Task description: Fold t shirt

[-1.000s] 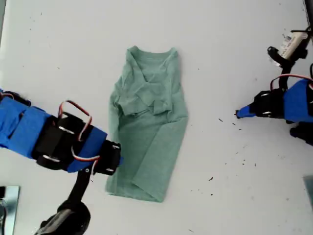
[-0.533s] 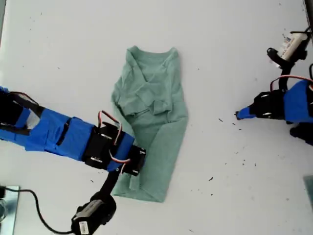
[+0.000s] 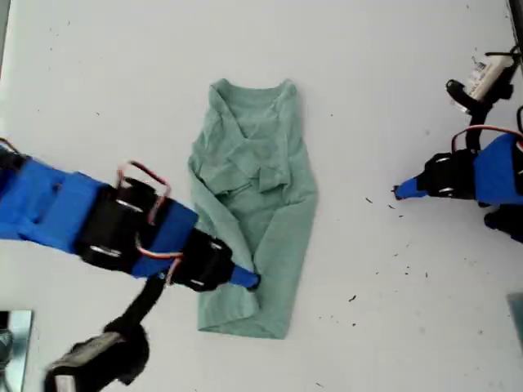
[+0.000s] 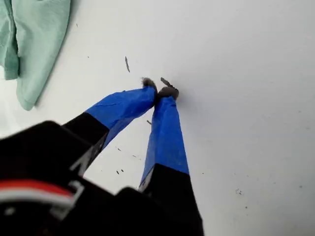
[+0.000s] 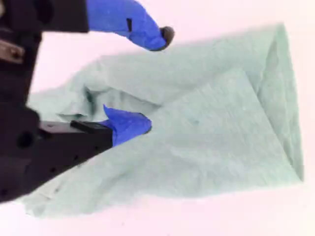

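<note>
Your second gripper (image 5: 147,81) spread wide over the t shirt (image 3: 261,204), first gripper (image 4: 160,92) pinched together, well apart from it

A robot test bench, more lab or hobby workshop than home. A bare white table (image 3: 384,65) fills the exterior view, flecked with dark specks (image 3: 409,269) toward 4 o'clock. Two arms (image 3: 73,216) wrapped in blue tape show loose red and white wires (image 3: 135,175). At 2 o'clock a black cable trails off.
</note>
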`<state>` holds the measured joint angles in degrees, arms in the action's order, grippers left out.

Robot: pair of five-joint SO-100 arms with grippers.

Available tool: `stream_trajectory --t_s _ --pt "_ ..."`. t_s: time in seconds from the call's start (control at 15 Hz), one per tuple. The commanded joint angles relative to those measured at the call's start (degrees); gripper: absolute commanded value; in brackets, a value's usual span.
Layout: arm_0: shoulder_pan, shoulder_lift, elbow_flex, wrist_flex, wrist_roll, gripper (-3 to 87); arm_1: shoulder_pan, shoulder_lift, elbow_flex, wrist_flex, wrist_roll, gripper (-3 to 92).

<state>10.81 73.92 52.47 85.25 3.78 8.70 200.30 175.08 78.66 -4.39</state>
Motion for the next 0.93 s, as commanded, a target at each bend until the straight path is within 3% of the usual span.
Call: stream_trajectory --t_s 0.0,0.13,0.2,0.4,0.47,0.53,0.6,0.8,0.87 --pt "-0.1 22.2 2.2 4.9 -1.0 24.3 1.1 0.5 1.8 0.3 -0.7 2.3" --pt "-1.4 41.4 25.7 4.7 -6.0 20.4 1.2 0.5 1.8 0.3 -1.1 3.1" --pt "-2.1 53.9 44.3 0.1 -9.4 16.7 1.3 0.5 1.8 0.3 -1.3 4.3" --pt "-0.9 87.2 98.4 -24.5 -19.2 5.2 1.3 0.5 1.8 0.3 -1.6 7.1" --pt "0.5 94.1 111.3 -31.4 -22.9 6.4 1.1 0.5 1.8 0.3 -1.6 8.2" --pt "2.3 99.1 118.7 -33.2 -27.2 2.5 1.1 0.5 1.8 0.3 -1.8 8.8" --pt "3.6 100.9 120.4 -31.4 -30.4 0.9 1.1 0.5 1.8 0.3 -1.7 8.8" --pt "3.0 96.2 119.6 -30.8 -29.7 6.8 1.3 0.5 1.5 0.5 -0.5 2.2" --pt "2.7 95.2 116.3 -29.5 -29.7 -0.1 -2.5 0.5 -1.1 0.8 2.8 2.2"
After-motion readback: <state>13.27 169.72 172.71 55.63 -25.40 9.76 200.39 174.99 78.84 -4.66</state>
